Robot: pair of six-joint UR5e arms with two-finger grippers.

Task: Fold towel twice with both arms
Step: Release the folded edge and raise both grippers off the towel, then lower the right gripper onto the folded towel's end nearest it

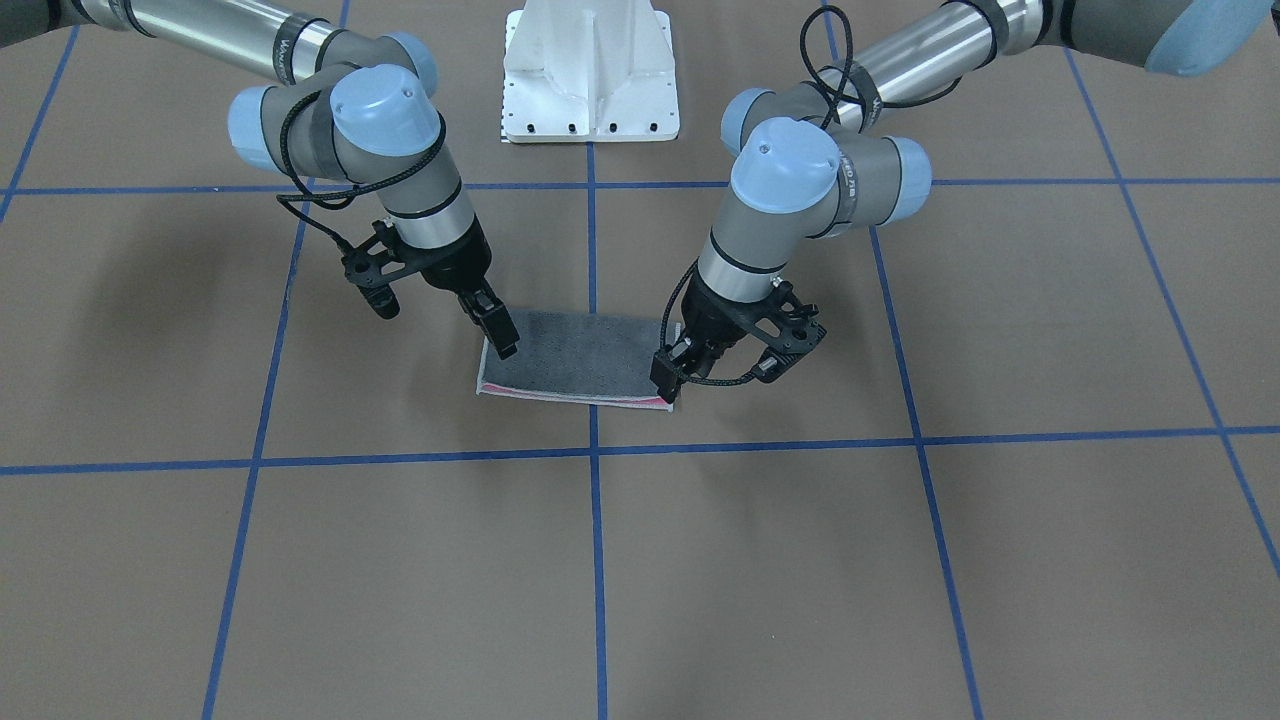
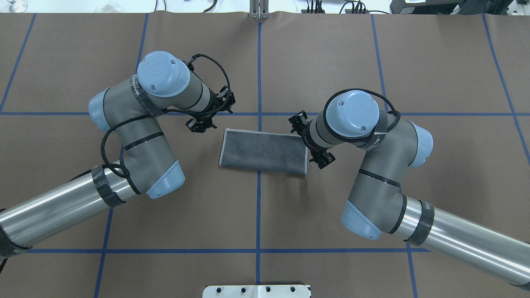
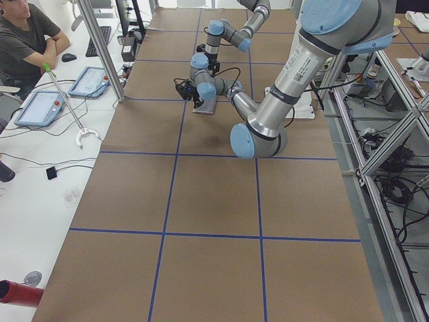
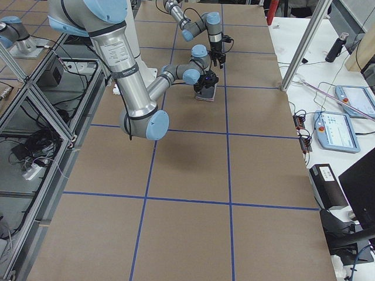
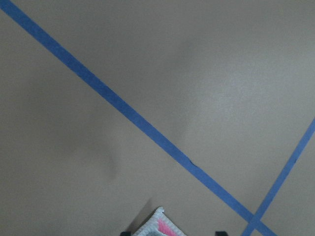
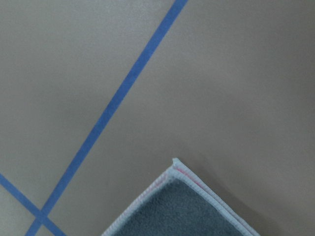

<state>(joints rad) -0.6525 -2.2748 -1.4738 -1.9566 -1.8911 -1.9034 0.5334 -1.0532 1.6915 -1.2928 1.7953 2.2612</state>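
The towel lies flat on the table as a long rectangle, dark grey face up, with a pink strip along its front edge. From overhead the towel sits between the two arms. My left gripper is above one end corner. In the left wrist view, that corner of the towel sits between two parted fingertips, so this gripper is open. My right gripper stands over the opposite end. The right wrist view shows the towel corner lying flat and no fingers, so this gripper looks open.
The white pedestal base is bolted behind the towel. Blue tape lines divide the brown table into squares. In the exterior left view a seated person and tablets are at a side desk past the table's edge.
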